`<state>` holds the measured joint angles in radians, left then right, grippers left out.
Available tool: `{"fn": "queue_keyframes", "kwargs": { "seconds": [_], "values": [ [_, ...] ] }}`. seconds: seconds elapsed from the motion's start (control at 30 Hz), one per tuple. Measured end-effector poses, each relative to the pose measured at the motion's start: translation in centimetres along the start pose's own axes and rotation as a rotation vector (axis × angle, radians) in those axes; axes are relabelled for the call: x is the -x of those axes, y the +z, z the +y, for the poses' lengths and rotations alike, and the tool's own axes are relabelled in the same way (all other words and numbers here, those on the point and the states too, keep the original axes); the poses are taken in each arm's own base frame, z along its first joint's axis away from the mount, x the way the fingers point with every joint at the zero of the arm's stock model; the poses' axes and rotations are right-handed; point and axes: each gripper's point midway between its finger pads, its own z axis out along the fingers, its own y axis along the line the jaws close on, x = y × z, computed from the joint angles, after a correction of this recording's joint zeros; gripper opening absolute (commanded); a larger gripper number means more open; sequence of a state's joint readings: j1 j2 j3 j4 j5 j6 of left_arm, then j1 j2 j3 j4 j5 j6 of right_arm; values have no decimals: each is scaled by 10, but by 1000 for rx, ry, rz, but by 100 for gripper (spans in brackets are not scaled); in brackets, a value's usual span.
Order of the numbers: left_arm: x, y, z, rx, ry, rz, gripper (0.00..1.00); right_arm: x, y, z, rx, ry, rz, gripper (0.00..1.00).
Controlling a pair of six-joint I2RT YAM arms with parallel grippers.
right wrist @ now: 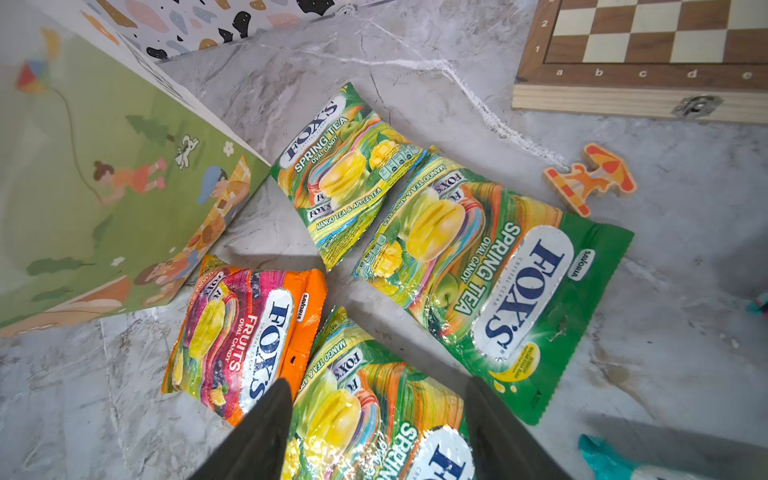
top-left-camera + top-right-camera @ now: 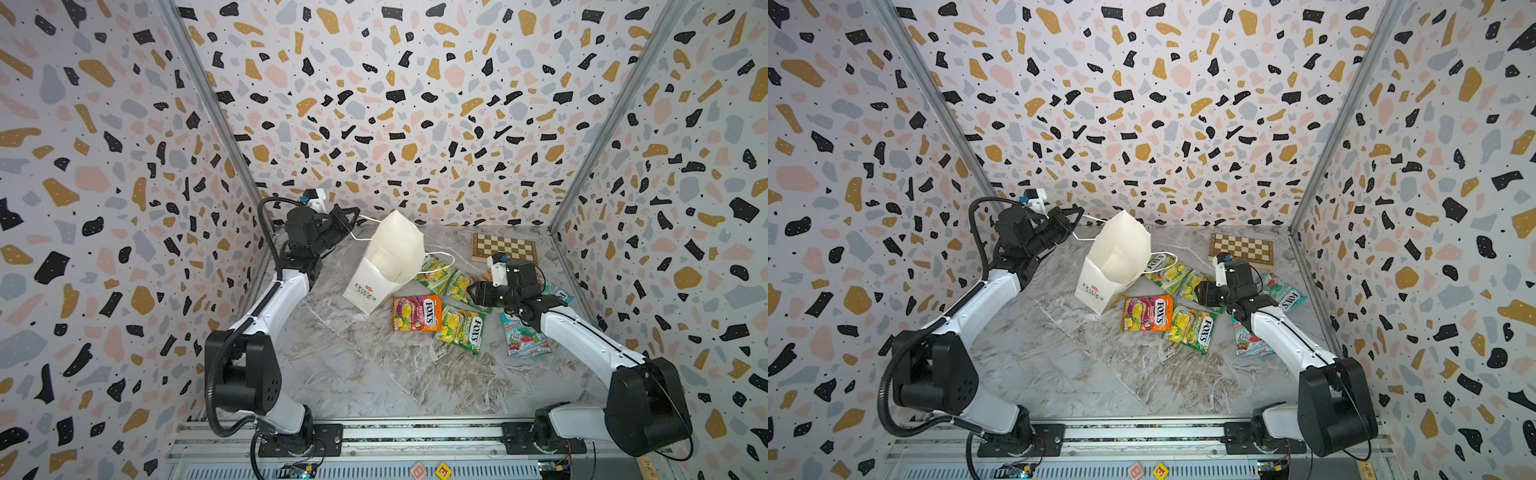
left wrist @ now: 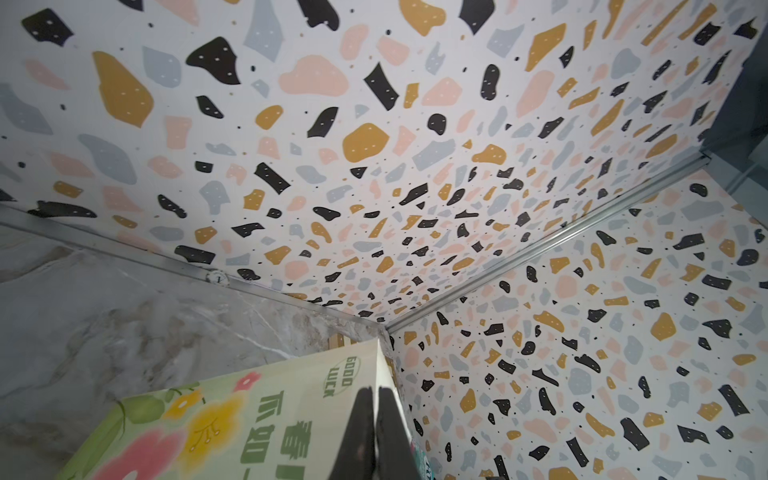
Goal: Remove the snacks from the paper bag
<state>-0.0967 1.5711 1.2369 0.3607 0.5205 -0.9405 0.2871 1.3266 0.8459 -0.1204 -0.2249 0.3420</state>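
The white paper bag (image 2: 395,249) (image 2: 1121,249) leans tilted on a low corner, its cream end turned up. My left gripper (image 2: 353,218) (image 3: 376,388) is shut beside it, and the bag's thin cord handle runs into its fingertips. The bag's green side (image 3: 208,415) (image 1: 83,208) shows in the right wrist view. Several snacks lie on the table to the bag's right: a pink-orange packet (image 2: 415,312) (image 1: 245,336), green ones (image 2: 461,328) (image 1: 490,266) and two teal ones (image 2: 523,338). My right gripper (image 2: 473,291) (image 1: 378,382) hangs open above a green packet (image 1: 374,419), holding nothing.
A wooden chessboard (image 2: 504,247) (image 1: 640,62) lies at the back right. A small orange trinket (image 1: 590,178) rests between it and the packets. Patterned walls close three sides. The arms' rail (image 2: 374,432) runs along the front edge, with two toy blocks (image 2: 442,470) below it.
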Motion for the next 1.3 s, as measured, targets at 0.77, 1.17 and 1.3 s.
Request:
{"fn": "queue_keyframes", "kwargs": {
  "seconds": [0.77,1.17,1.3],
  "values": [
    [61,-22,99,266,118,-23,71,1,-5,-1,-8,1,-5,68],
    [89,-56,79,394,286,-66,100,2,-16,-20,-106,9,-42,68],
    [104,-87,57,481,361,-149,100,8,-26,-39,-221,12,-93,69]
  ]
}}
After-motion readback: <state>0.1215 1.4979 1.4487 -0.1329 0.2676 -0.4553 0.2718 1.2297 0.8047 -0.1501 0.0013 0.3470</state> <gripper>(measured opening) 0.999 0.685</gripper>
